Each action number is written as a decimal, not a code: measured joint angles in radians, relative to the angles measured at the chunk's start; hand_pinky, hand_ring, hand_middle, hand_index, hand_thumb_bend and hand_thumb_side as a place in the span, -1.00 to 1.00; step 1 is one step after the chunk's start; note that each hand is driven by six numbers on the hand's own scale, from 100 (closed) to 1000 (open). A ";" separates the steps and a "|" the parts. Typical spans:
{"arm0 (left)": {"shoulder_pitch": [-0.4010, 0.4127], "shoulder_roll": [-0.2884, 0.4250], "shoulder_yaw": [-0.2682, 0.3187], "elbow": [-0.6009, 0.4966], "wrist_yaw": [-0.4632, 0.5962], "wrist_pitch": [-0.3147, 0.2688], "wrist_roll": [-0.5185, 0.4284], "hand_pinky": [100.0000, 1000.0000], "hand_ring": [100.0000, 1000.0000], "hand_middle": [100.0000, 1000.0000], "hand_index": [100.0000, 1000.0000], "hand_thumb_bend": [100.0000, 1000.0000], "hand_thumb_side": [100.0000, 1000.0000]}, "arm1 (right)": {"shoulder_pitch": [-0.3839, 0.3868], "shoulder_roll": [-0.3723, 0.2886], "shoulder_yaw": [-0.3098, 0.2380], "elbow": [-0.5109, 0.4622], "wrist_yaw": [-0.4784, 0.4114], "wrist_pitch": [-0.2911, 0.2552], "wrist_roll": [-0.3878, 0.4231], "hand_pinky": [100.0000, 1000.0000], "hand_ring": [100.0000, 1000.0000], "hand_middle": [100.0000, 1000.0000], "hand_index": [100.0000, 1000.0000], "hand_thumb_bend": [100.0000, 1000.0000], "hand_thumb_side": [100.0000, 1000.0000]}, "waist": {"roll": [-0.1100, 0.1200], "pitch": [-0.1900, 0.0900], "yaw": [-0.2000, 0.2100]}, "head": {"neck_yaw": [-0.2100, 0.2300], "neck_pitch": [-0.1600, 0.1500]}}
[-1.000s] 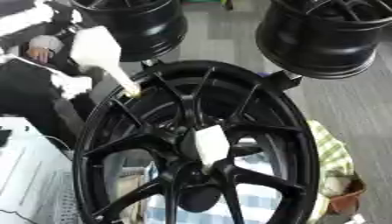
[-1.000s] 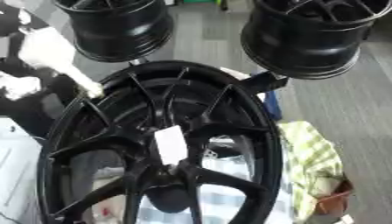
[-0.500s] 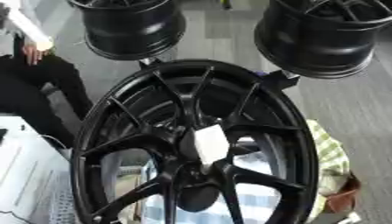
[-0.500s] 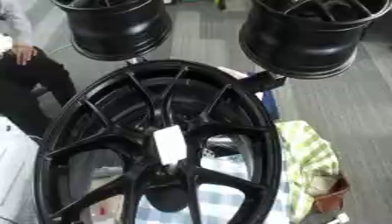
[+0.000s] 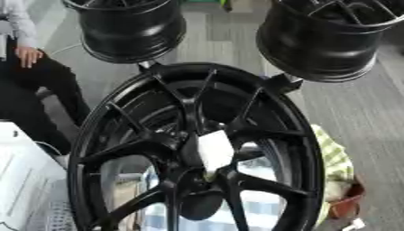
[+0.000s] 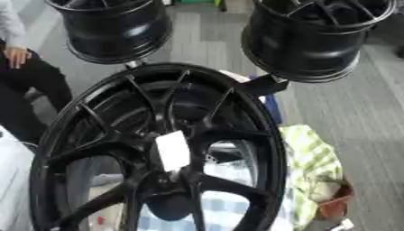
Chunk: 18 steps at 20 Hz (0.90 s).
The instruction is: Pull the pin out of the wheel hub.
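Grey floor [image 5: 371, 113], two black rims [image 5: 130, 27] behind. Big wheel hub [image 5: 189, 149] w/ white tag [image 5: 214, 150]. No robot hands seen, so can't tell fingers.

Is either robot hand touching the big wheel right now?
No. The black wheel stands with only a white tag near its hub, and no robot hand shows in either eye view.

Two black rims [image 5: 130, 27] [image 5: 335, 38] hang at the top, a checked cloth [image 6: 312, 158] lies on the grey floor [image 5: 363, 113] beside a small reddish pot [image 5: 347, 205].
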 measured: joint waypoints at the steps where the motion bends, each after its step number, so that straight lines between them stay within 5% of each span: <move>1: 0.004 0.000 -0.002 0.011 -0.010 -0.018 -0.010 0.57 0.42 0.10 0.49 -1.00 -0.38 | 0.000 0.000 -0.002 0.000 0.000 0.000 0.000 0.44 0.18 0.20 0.39 -0.89 -0.46 | 0.000 0.000 -0.001 | 0.000 0.000; 3: 0.014 0.000 -0.006 0.026 -0.036 -0.052 -0.033 0.69 0.66 0.42 0.72 -0.73 -0.07 | 0.000 0.000 -0.004 -0.002 0.001 -0.001 -0.001 0.44 0.18 0.20 0.39 -0.89 -0.46 | 0.000 0.001 -0.001 | 0.000 0.000; 7: 0.027 0.000 -0.005 0.048 -0.095 -0.120 -0.079 0.75 0.72 0.50 0.76 -0.42 0.16 | 0.000 0.000 -0.005 -0.003 0.001 -0.003 -0.003 0.44 0.18 0.20 0.39 -0.89 -0.47 | 0.000 0.001 -0.001 | 0.000 0.000; 18: 0.041 -0.001 0.014 0.088 -0.126 -0.174 -0.092 0.70 0.68 0.43 0.73 -0.62 0.12 | 0.000 -0.001 -0.011 -0.003 0.007 -0.008 -0.008 0.44 0.18 0.20 0.39 -0.88 -0.48 | 0.002 0.001 0.001 | -0.001 0.000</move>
